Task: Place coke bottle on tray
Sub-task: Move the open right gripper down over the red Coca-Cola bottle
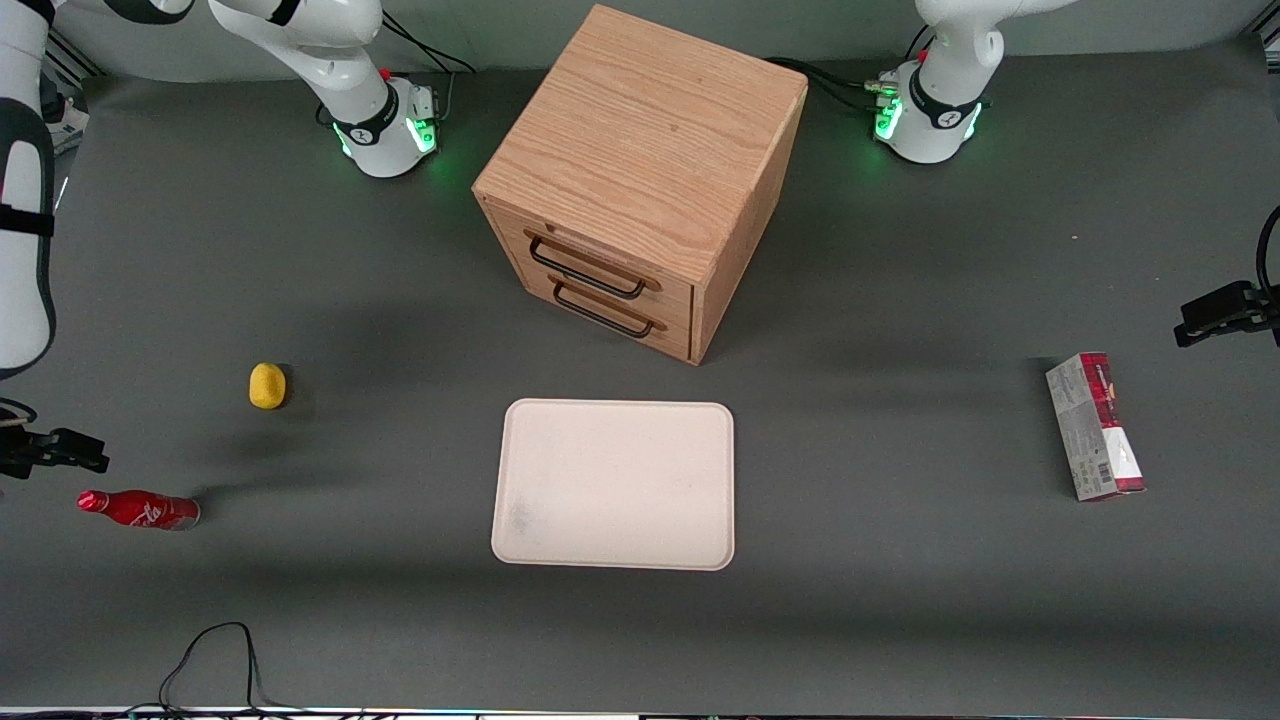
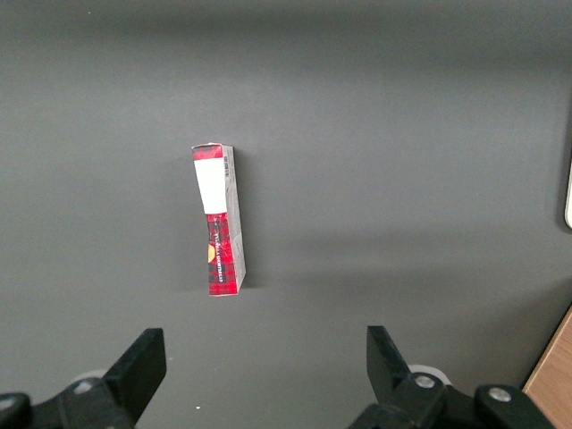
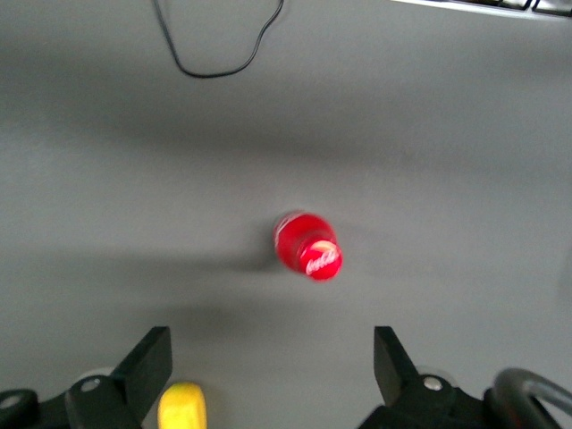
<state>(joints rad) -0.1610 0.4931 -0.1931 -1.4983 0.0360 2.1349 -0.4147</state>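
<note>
Tray [image 1: 615,484], cream-white, rectangular with rounded corners, lies flat on the dark table [image 1: 900,600] in the front view and serves as the landmark for this entry. Wooden cabinet [image 1: 640,175] with two drawers stands farther from the camera than the tray, its drawer fronts turned toward the tray. Coke bottle [image 1: 140,509], red and glossy, stands on the table well apart from the tray, toward the working arm's end. Yellow object [image 1: 267,386], small and rounded, rests on the table between bottle and tray but closer to the bottle, farther from the camera than the bottle. Red-and-grey carton [image 1: 1095,426] lies well apart from the tray, toward the parked arm's end. Gripper [image 1: 45,450] sits at the table's edge high above the bottle, well apart from the tray. Right wrist view: gripper [image 3: 273,371] hangs over the table with its black fingers [image 3: 147,362] spread wide and holding nothing; the bottle [image 3: 307,246] is seen cap-on between them, untouched, and the yellow object [image 3: 182,407] lies close by one finger. Left wrist view: carton [image 2: 220,219] lies alone on the table surface.
</note>
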